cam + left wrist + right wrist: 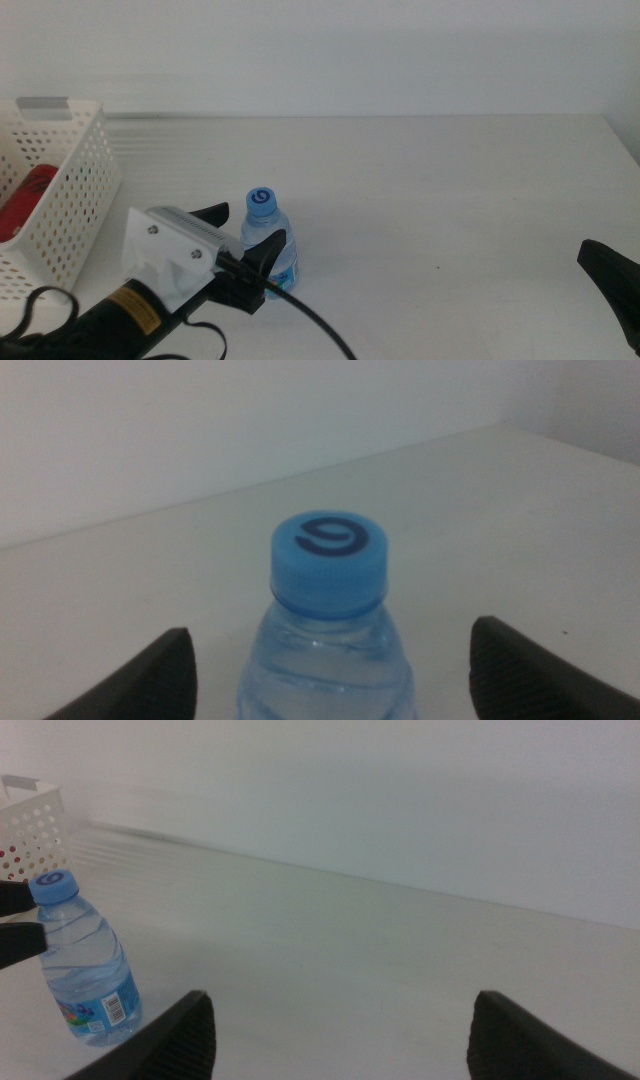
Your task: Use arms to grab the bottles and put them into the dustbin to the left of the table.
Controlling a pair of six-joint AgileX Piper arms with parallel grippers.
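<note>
Here, my left pincer (pixel 248 238) is spread around the upright water bottle (pixel 268 240) on the table (pixel 420 200). The middle and right wrist views show a red item (pixel 28 196) in the dustbin (pixel 70 190). My right pincer (pixel 340 1035) waits at the table's right, spread.

- Small clear water bottle (pixel 265 243) (blue cap, blue label) stands upright on the table (pixel 420 200), right of the dustbin (pixel 62 190).
- Red can (pixel 26 197) lies inside the dustbin.

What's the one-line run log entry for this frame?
left gripper: open, straddling upright water bottle | right gripper: open, waiting at table's right edge | dustbin: red can inside
</note>
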